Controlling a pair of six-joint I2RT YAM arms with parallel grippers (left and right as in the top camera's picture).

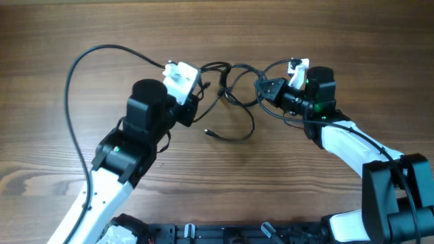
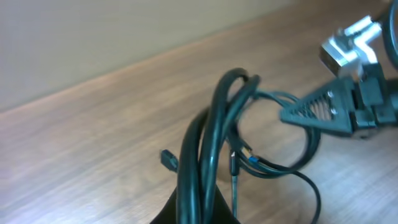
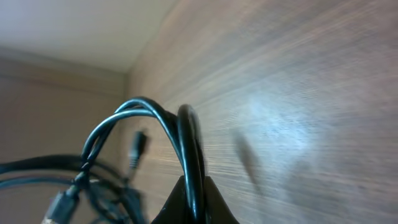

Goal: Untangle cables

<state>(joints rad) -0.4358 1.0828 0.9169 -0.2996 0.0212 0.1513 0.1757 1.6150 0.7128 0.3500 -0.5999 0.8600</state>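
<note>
The cables form a loose black tangle of thin loops in the middle of the wooden table, stretched between both grippers. A free plug end lies toward the near side. My left gripper is shut on a bundle of cable strands that rise out of its jaws. My right gripper is shut on a cable loop that arches up out of its fingers. In the left wrist view the right gripper shows at the right, pinching the far side of the tangle. A small plug hangs beside the held strands.
A thicker black robot cable arcs from the left arm over the table's left side. The wooden table extends around the tangle. Black hardware runs along the near edge.
</note>
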